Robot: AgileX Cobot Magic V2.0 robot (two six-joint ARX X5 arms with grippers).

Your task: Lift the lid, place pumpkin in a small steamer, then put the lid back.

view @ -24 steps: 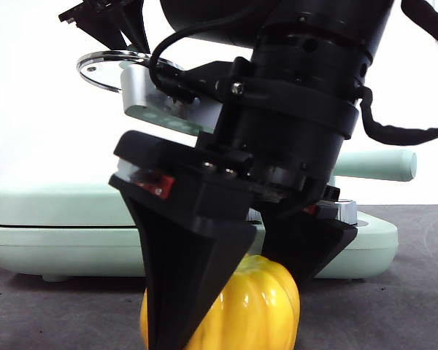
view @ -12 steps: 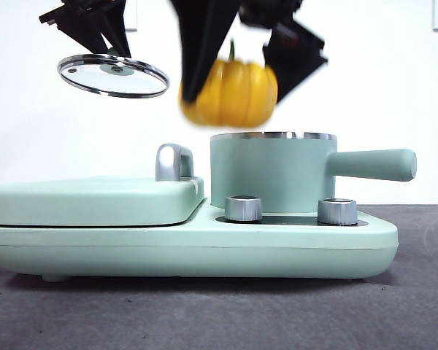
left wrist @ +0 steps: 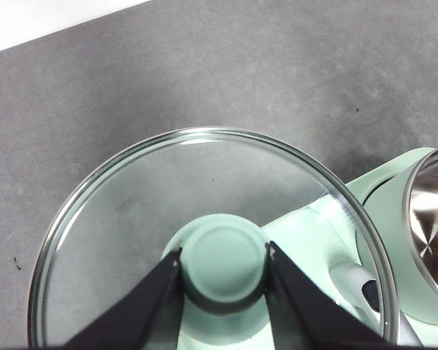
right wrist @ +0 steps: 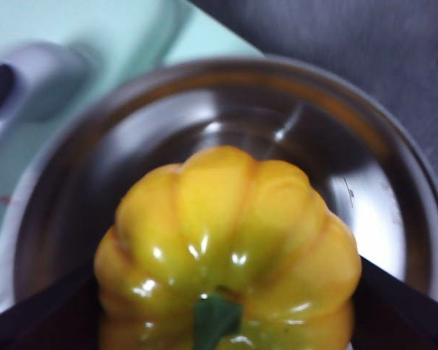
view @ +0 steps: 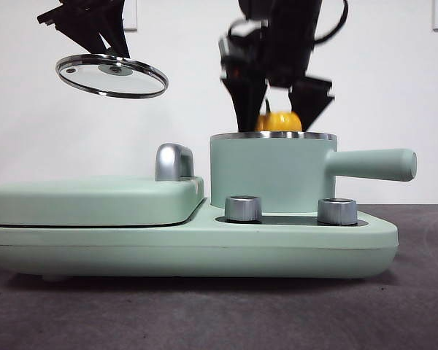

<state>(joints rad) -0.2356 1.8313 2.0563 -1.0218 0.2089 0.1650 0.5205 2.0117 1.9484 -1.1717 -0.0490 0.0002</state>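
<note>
Down from its place above the rim half a second ago, the pumpkin [view: 279,121] now sits low in the mouth of the small steamer [view: 270,173], only its orange crown showing over the steel rim in the front view. The right gripper [view: 279,109] is clamped on it, one black jaw on each flank, jaw tips reaching down to the rim line. In the right wrist view the pumpkin [right wrist: 226,255] fills much of the pot's opening, its green stem toward the camera, with bare steel wall [right wrist: 379,211] visible around its far side; whether it touches the wall or floor cannot be told. The steamer's long side handle [view: 372,164] juts toward the appliance's right end, and two chrome dials [view: 244,208] stand on the base just in front of the pot. The left gripper [left wrist: 224,271] is closed on the mint knob [left wrist: 225,268] of the lid [view: 112,75], holding the glass disc tilted high in the air over the left half of the appliance, well apart from the pot and from the right arm. Below the lid lie the flat griddle cover [view: 95,200] and its chrome handle [view: 174,162], with open air between them and the lid's rim. Dark bench [view: 219,313] lies bare in front of the appliance.
</note>
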